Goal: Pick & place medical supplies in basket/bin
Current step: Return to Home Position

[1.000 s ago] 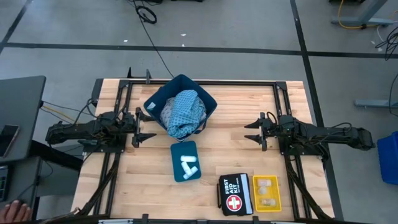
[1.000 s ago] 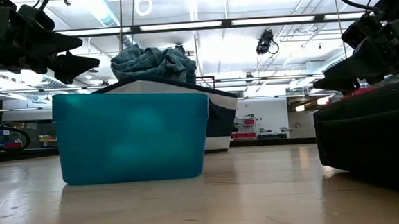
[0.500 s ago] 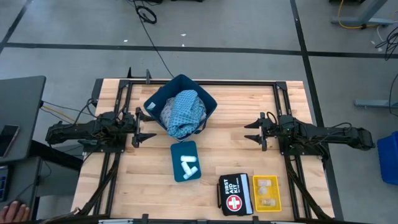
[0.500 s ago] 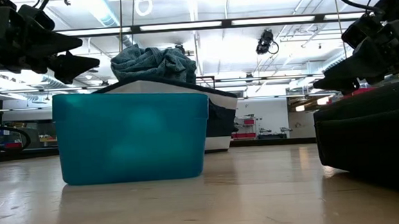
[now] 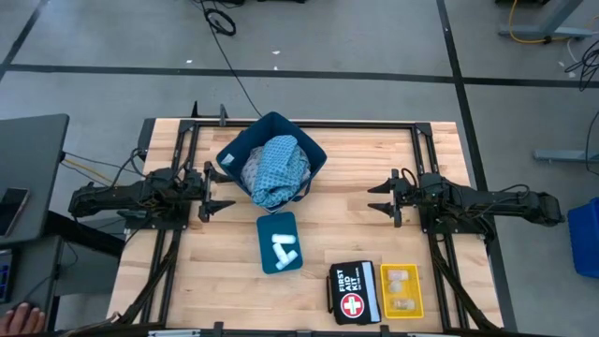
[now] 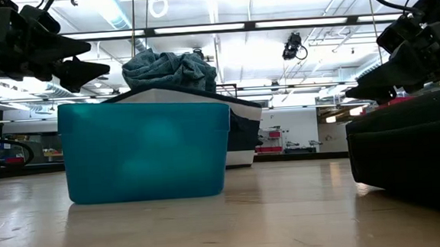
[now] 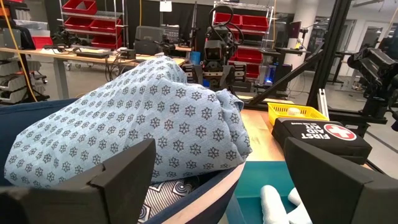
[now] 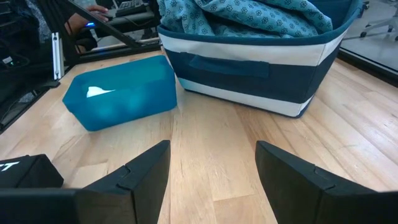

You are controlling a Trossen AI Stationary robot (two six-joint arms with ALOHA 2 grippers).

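Gowns (image 5: 277, 168) lie heaped in the blue basket (image 5: 298, 132); rolls (image 5: 284, 246) sit in the teal bin (image 5: 269, 262) just beside the basket. Left gripper (image 5: 219, 192) is near the basket and right gripper (image 5: 376, 200) is well apart from it, both spread wide and empty. Judgement: nothing left to fetch, only withdrawal away from the basket.

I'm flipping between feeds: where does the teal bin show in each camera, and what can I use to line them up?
High view: teal bin, table centre, just below the navy basket.
Low view: large, left of centre, hiding much of the basket.
Left wrist view: one corner, bottom, right of centre.
Right wrist view: upper left, beside the basket.
Shared landmark: the navy basket, in all four views.
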